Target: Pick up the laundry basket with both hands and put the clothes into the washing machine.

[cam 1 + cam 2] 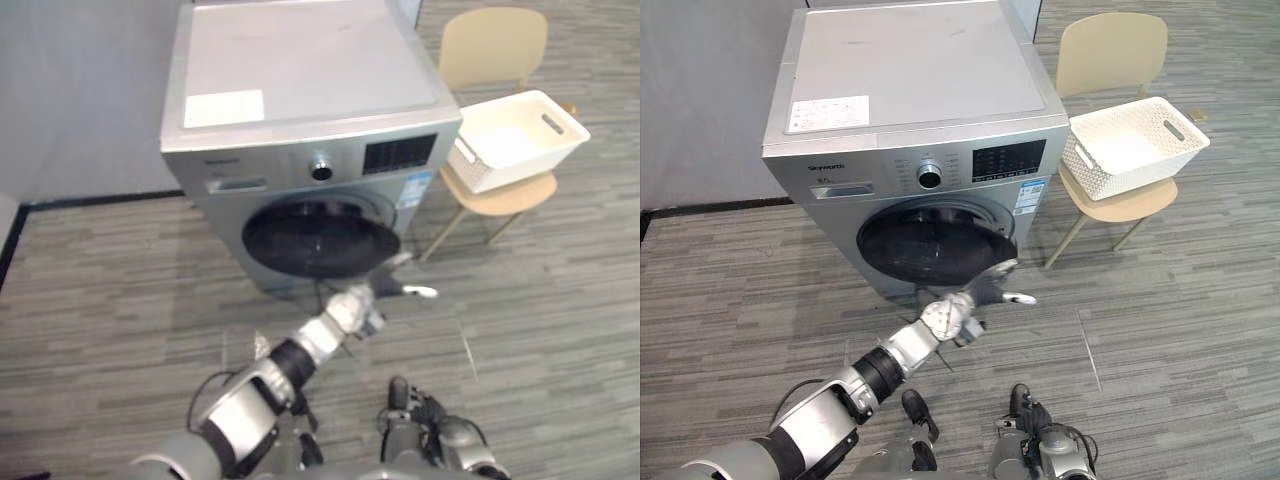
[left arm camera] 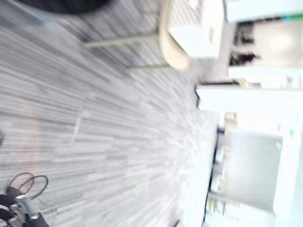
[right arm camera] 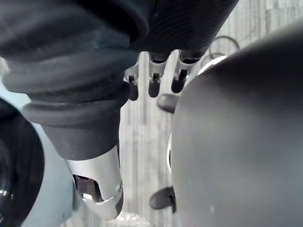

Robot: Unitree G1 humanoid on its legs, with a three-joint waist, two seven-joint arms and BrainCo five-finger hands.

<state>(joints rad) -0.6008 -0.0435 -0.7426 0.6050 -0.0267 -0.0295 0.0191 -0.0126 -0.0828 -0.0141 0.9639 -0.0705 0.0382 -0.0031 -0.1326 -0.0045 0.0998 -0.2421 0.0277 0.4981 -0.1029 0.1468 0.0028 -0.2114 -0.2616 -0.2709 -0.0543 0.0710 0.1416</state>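
Note:
A white perforated laundry basket (image 1: 515, 135) sits on a tan chair (image 1: 500, 195) to the right of the grey washing machine (image 1: 300, 90); I see no clothes in it. The washer's round dark door (image 1: 320, 238) looks partly open. My left hand (image 1: 958, 315) reaches out low in front of the door's lower right edge, with its fingers (image 1: 998, 272) spread and holding nothing. My right hand (image 1: 425, 418) hangs low by my body, far from the basket, with its fingers (image 3: 154, 81) relaxed. The chair seat (image 2: 169, 38) and basket (image 2: 194, 40) also show in the left wrist view.
A grey wall (image 1: 80, 90) stands left of the washer. Striped grey floor (image 1: 560, 300) stretches between me, the washer and the chair. White furniture (image 2: 251, 156) shows further off in the left wrist view.

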